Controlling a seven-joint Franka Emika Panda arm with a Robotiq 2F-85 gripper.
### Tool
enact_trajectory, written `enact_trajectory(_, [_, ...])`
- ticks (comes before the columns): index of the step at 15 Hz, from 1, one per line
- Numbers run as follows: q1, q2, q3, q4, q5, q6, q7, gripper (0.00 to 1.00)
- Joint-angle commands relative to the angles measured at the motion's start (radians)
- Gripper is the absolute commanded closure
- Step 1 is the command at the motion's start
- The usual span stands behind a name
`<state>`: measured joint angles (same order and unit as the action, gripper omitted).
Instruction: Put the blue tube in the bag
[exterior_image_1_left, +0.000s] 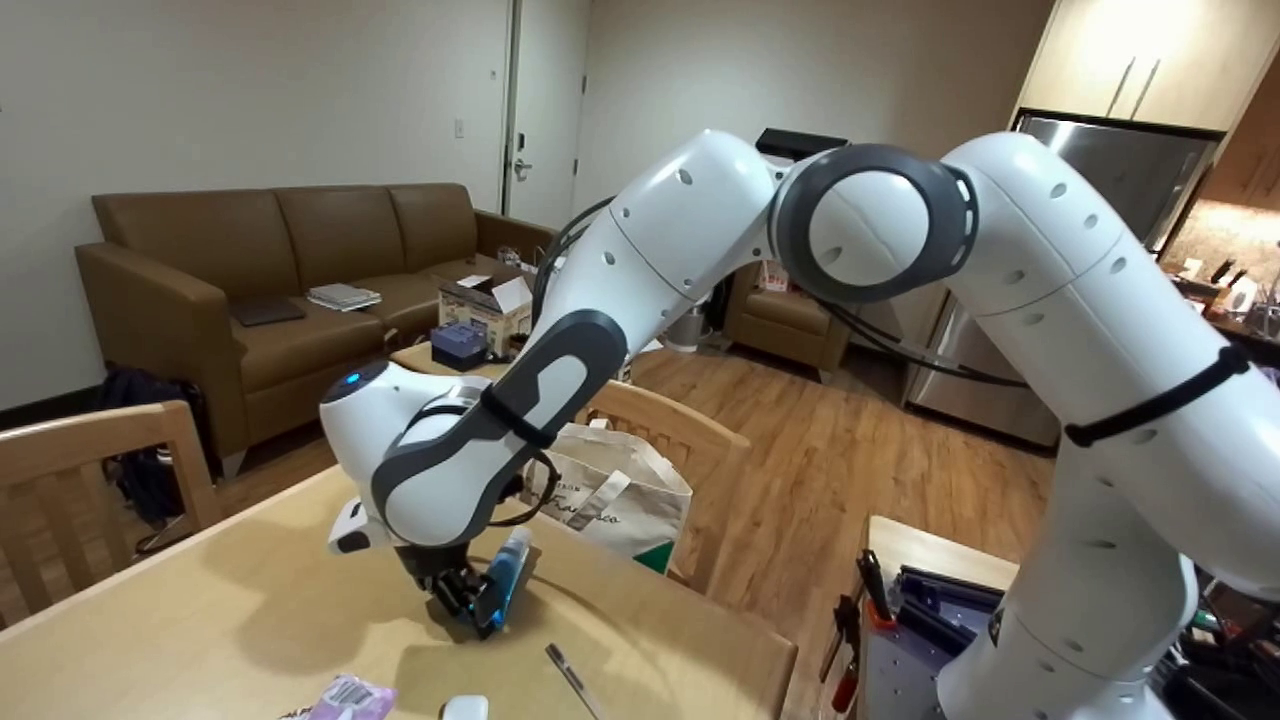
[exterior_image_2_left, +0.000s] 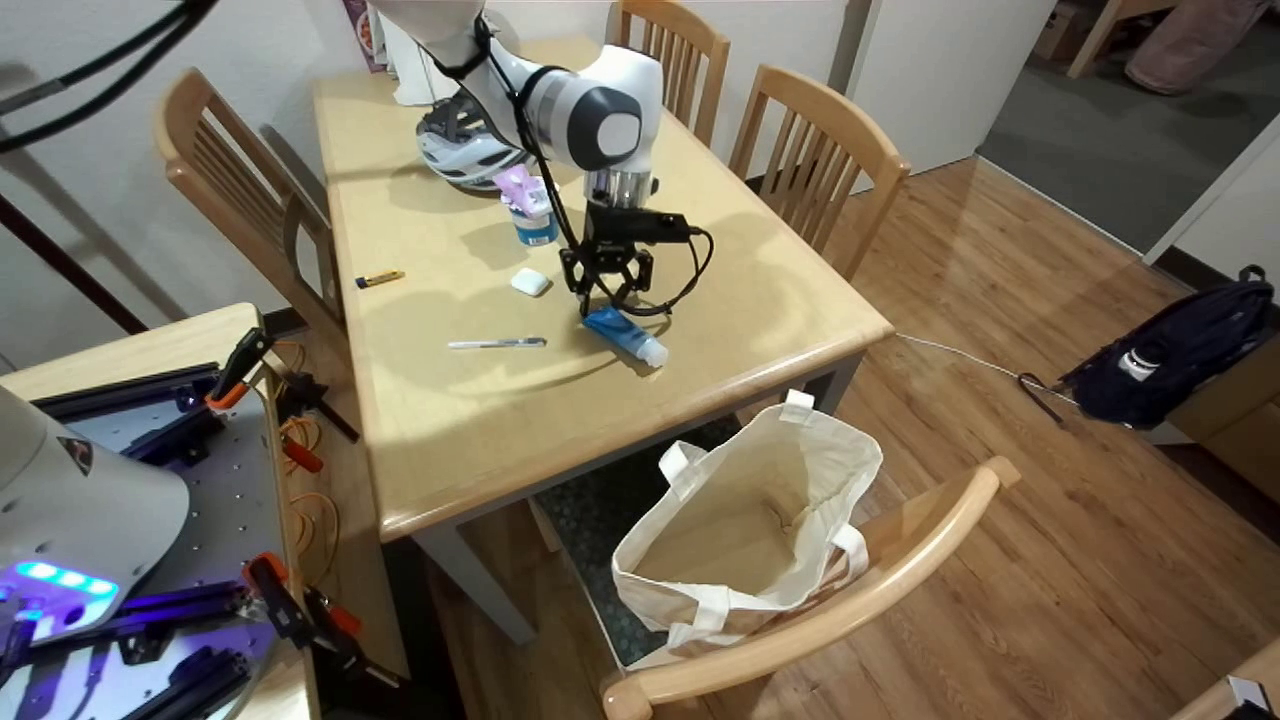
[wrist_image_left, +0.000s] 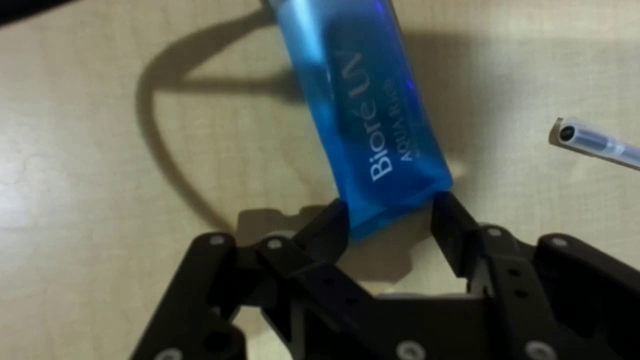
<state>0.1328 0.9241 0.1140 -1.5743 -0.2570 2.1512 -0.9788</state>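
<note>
The blue tube (wrist_image_left: 375, 115) lies on or just above the table, its white cap pointing away from my gripper. It also shows in both exterior views (exterior_image_1_left: 508, 570) (exterior_image_2_left: 622, 332). My gripper (wrist_image_left: 390, 207) is partly closed around the tube's flat crimped end, with a fingertip touching each side; its contact is partly hidden. The gripper also shows low over the table in both exterior views (exterior_image_1_left: 480, 600) (exterior_image_2_left: 605, 300). The bag, a cream tote with printed lettering (exterior_image_1_left: 625, 515), stands with its mouth open on a chair beside the table; it also shows in an exterior view (exterior_image_2_left: 840, 450).
On the table (exterior_image_2_left: 450, 440) are a pen (exterior_image_2_left: 497, 344), a small white case (exterior_image_2_left: 530, 282), a tub (exterior_image_2_left: 535, 228) with a purple packet, a helmet (exterior_image_2_left: 465, 150) and a yellow marker (exterior_image_2_left: 380, 279). The table edge and chair back (exterior_image_2_left: 900, 590) flank the bag.
</note>
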Motion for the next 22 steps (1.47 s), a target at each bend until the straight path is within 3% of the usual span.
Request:
enact_trajectory(1, [-0.018,0.01,0.021,-0.014,-0.022,0.027,-0.031,0.79])
enact_trajectory(4, [-0.016,0.007,0.021,-0.011,-0.023,0.021,-0.043,0.96])
enact_trajectory(7, [-0.019,0.004,0.023,-0.007,-0.019,0.016,-0.047,1.0])
enact_trajectory(8, [-0.018,0.004,0.022,-0.005,-0.019,0.021,-0.044,0.67])
enact_trajectory(9, [-0.023,0.004,0.026,-0.007,-0.016,0.029,-0.052,0.66])
enact_trajectory(11, [-0.031,-0.008,0.032,-0.024,-0.024,0.045,-0.085,0.55])
enact_trajectory(15, [-0.055,-0.044,0.052,-0.066,-0.065,0.096,-0.289,0.29])
enact_trajectory(19, [-0.102,-0.058,0.091,-0.072,-0.033,0.104,-0.513,0.02])
enact_trajectory(22, [-0.138,-0.086,0.113,-0.088,-0.016,0.056,-0.697,0.0])
